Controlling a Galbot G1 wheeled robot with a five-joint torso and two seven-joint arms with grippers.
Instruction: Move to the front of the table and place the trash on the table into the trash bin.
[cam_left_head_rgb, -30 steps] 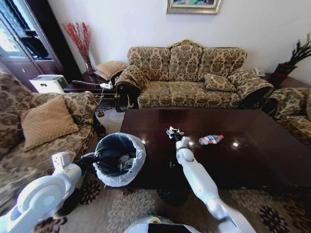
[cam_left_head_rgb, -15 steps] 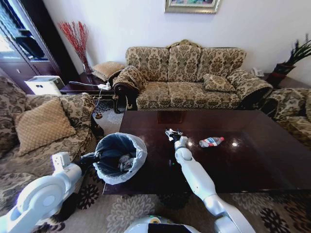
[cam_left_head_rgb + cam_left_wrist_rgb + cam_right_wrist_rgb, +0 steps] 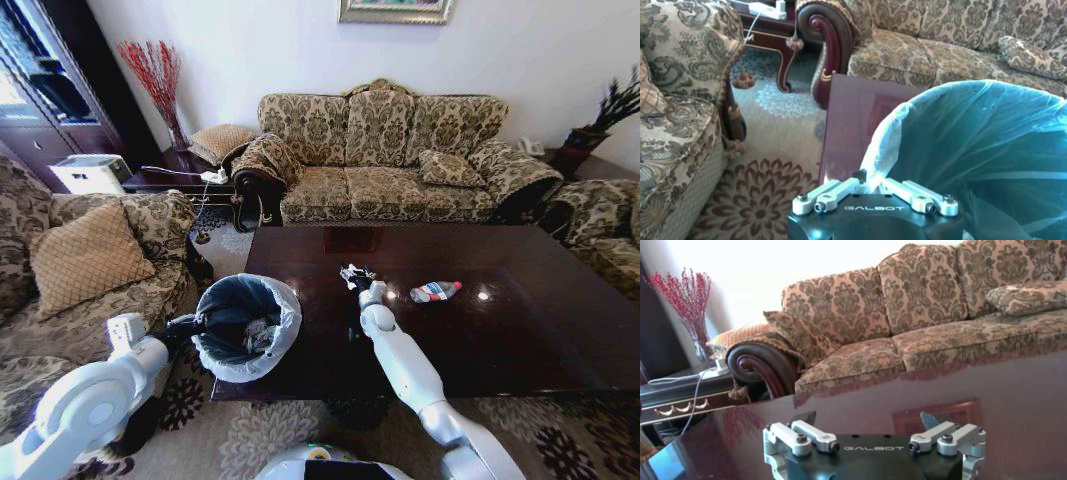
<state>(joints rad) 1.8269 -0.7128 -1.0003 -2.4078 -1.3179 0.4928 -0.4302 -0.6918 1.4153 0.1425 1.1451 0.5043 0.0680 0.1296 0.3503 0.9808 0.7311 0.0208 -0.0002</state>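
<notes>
The dark glossy table (image 3: 500,340) spreads in front of me. On it lies a crushed clear bottle (image 3: 434,291) with a red-blue label, a piece of the trash. My right gripper (image 3: 355,273) hovers over the table just left of the bottle. In the right wrist view it (image 3: 865,417) is open and empty above the wood (image 3: 1013,390). The trash bin (image 3: 285,300), lined with a pale bag, stands at the table's left front corner with scraps inside. My left gripper (image 3: 195,322) is shut on the bag-covered rim (image 3: 863,175).
A patterned sofa (image 3: 390,150) stands behind the table, with armchairs at the left (image 3: 90,260) and right (image 3: 600,225). A side table with a vase of red twigs (image 3: 160,75) sits at the back left. A floral rug (image 3: 260,430) covers the floor.
The whole head view shifted slightly over the first half second, so the camera moved. Both arms keep their places: left on the bin rim, right open over the table.
</notes>
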